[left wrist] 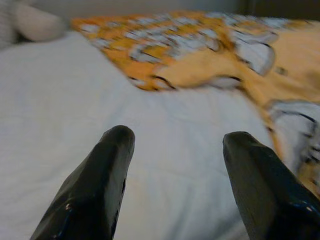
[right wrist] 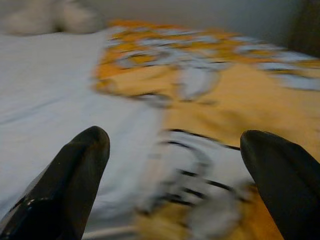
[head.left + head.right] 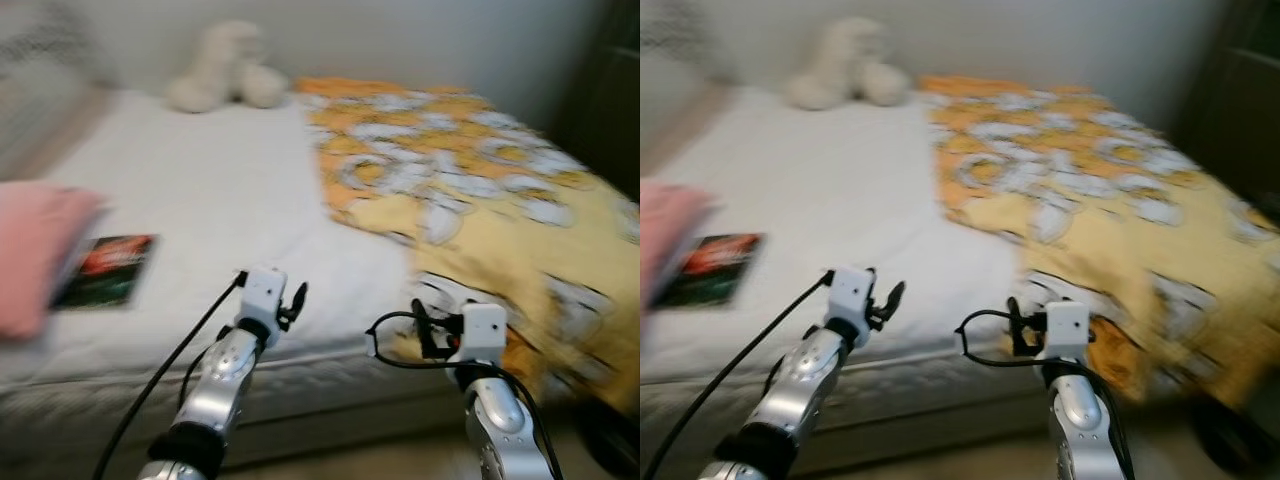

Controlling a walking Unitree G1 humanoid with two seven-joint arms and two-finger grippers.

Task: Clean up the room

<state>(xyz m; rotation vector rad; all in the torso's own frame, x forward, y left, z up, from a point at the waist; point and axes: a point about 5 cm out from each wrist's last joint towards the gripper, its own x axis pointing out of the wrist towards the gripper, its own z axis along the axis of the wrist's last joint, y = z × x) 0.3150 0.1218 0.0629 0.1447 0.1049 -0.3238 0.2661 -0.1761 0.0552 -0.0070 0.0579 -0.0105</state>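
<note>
A bed with a white sheet [image 3: 200, 190] stands before me. An orange and yellow patterned blanket [image 3: 480, 190] lies crumpled over its right half and hangs off the near edge. A cream plush toy [image 3: 222, 66] sits at the head of the bed. A dark book with a red cover picture [image 3: 108, 270] lies on the sheet at the left, beside a pink cushion [image 3: 30, 255]. My left gripper [image 1: 175, 145] is open over the near edge of the sheet. My right gripper [image 2: 175, 145] is open just before the blanket's hanging edge. Both hold nothing.
A pale wall runs behind the bed. Something dark [image 3: 605, 80] stands at the far right. The mattress side [image 3: 330, 385] faces me, with a strip of light floor [image 3: 400, 460] below it. The pictures are blurred.
</note>
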